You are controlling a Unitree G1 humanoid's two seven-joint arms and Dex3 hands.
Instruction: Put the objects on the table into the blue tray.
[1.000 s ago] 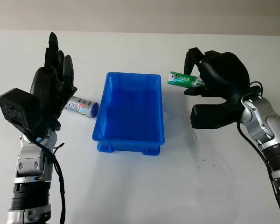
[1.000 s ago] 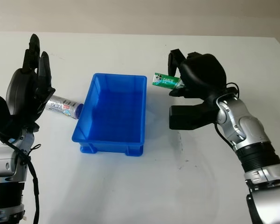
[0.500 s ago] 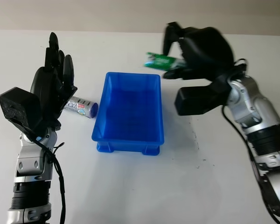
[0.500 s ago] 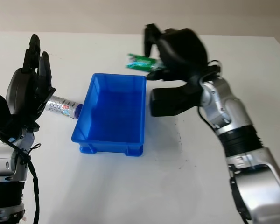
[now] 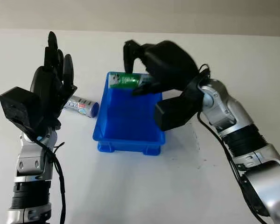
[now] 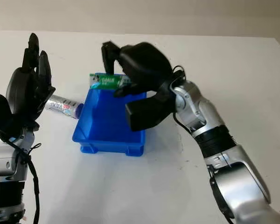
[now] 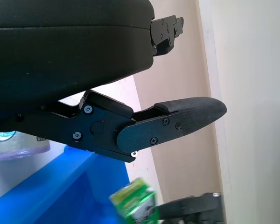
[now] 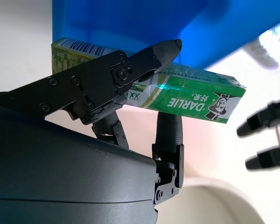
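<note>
While the right hand (image 5: 151, 65) hangs over the far end of the blue tray (image 5: 129, 135), its fingers are clamped on a green box (image 5: 123, 80), which it holds level in the air above the tray's far rim. In the right wrist view the box (image 8: 186, 95) shows the word DARLIE and a barcode, with one finger (image 8: 130, 70) lying across its face and another (image 8: 169, 135) pressing from the other side, and the tray's blue wall (image 8: 144, 23) is just beyond it. The tray stands near the middle of the white table (image 5: 144, 186), its long sides running from the near edge toward the far edge. A small purple-capped tube (image 5: 81, 106) lies on its side on the table just beside the tray's left wall, not touching it as far as can be seen. The left hand (image 5: 49, 86) is raised over the table's left part, open and holding nothing, above the tube's near side and partly covering its end. In the left wrist view one finger (image 7: 177, 123) reaches out, with the tray's edge (image 7: 60, 196) and the green box (image 7: 135, 205) beyond.
</note>
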